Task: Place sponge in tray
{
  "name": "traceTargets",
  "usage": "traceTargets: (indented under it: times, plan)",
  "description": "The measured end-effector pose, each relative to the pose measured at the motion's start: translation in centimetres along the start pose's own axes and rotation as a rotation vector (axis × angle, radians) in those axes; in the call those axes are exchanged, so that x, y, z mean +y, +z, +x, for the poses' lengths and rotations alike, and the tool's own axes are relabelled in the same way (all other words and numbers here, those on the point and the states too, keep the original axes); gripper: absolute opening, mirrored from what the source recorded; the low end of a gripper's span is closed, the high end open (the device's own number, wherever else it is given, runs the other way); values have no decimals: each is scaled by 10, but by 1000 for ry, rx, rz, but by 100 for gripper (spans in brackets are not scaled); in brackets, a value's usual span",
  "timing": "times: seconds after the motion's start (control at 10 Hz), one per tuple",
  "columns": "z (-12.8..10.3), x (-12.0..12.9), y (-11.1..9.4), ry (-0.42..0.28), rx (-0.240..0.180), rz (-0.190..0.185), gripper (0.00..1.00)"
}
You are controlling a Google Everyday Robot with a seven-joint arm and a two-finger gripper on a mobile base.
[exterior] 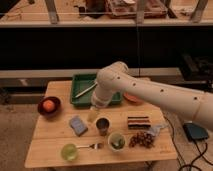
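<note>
The blue-grey sponge (77,125) lies flat on the wooden table, left of the metal cup (102,125). The dark green tray (80,79) stands at the table's back middle with a pale utensil (86,90) in it; my arm covers its right part. My gripper (92,116) hangs from the white arm just in front of the tray's near edge. It is above the table, a little up and to the right of the sponge and apart from it.
A dark bowl with an orange (49,106) sits at the left. A brown striped block (138,121), a pile of brown pieces (142,139), a small bowl (117,141), a fork (92,146) and a green cup (68,151) are at the front. An orange plate (132,97) lies behind the arm.
</note>
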Motion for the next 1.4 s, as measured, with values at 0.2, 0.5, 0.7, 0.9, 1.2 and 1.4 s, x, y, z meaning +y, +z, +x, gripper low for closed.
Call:
traceTargets:
  times: [0.2, 0.5, 0.7, 0.9, 1.2, 1.4]
  plan:
    - [-1, 2, 3, 0, 10, -13, 65]
    - [-2, 2, 3, -5, 10, -14, 65]
    - [-1, 1, 3, -3, 8, -13, 65]
    - [-4, 3, 7, -6, -16, -4, 65]
    - [-10, 7, 44, 8, -91, 48, 65]
    - [-9, 7, 60, 23, -98, 80, 65]
